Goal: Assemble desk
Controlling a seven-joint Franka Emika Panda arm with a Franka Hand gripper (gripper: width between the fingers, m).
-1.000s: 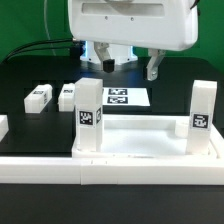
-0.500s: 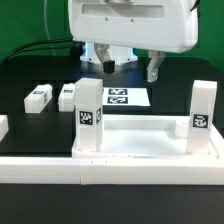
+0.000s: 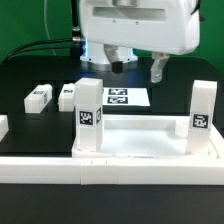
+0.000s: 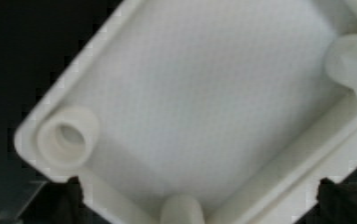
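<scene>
The desk's white tabletop (image 3: 140, 133) lies rim-up near the front of the black table. Two white tagged legs stand upright in its front corners, one (image 3: 90, 116) on the exterior view's left and one (image 3: 203, 110) on its right. Two more legs (image 3: 40, 96) (image 3: 68, 95) lie loose at the left. My gripper (image 3: 133, 66) hangs open above the tabletop, holding nothing. In the wrist view the tabletop (image 4: 210, 90) fills the picture, with an empty round corner socket (image 4: 65, 140). The dark fingertips (image 4: 50, 203) stand wide apart at either side of the gripper (image 4: 193, 208).
The marker board (image 3: 120, 97) lies flat behind the tabletop. Long white border rails (image 3: 100, 166) run along the table's front edge, and a short white piece (image 3: 3, 125) sits at the far left. A green backdrop stands behind.
The gripper has shifted slightly toward the exterior view's right, still open. The desk parts have not moved.
</scene>
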